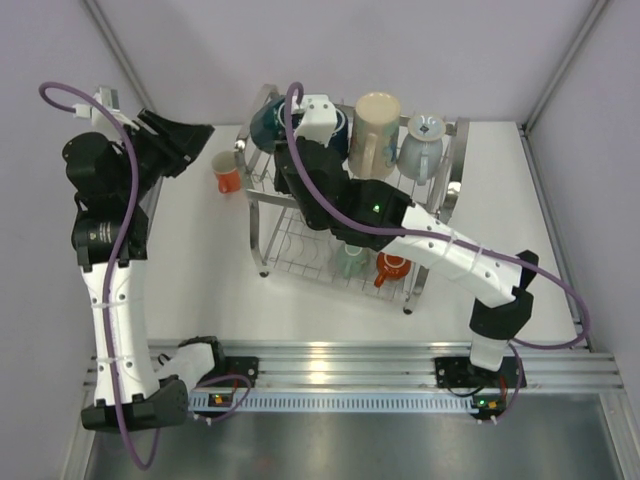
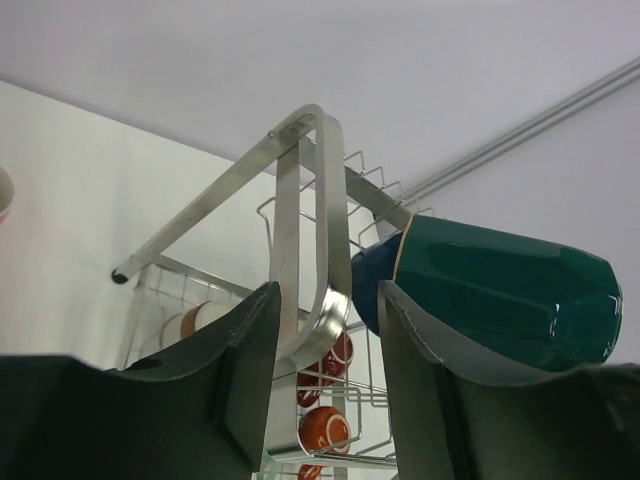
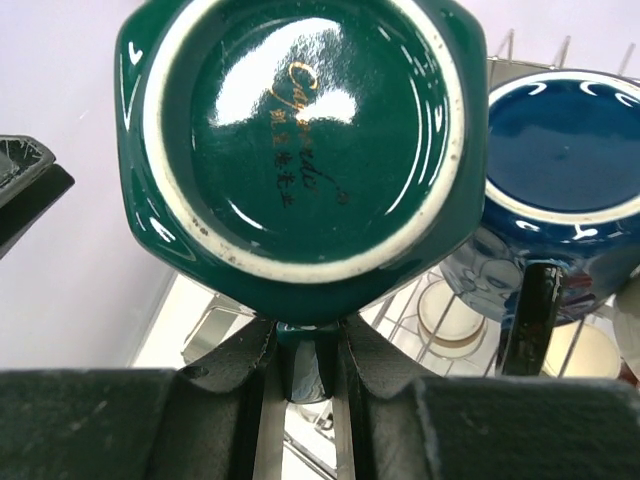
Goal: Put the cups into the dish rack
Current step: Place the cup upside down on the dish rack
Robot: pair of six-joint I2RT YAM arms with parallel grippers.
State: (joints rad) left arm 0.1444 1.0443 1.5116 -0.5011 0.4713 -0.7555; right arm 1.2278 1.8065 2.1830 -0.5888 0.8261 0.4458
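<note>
Glossy, faceted and pale-ringed at the foot, the teal mug (image 3: 300, 130) lies base toward the wrist camera at the far-left corner of the dish rack (image 1: 258, 225), on its top tier, its handle clenched in the right gripper (image 3: 305, 345). Several cups are racked; one orange cup (image 1: 226, 174) waits on the table (image 1: 200, 280), and the left gripper (image 1: 185, 145) is released and empty

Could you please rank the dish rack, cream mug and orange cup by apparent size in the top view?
Dish rack
cream mug
orange cup, though it sits lower on the table, farther from the camera.
</note>
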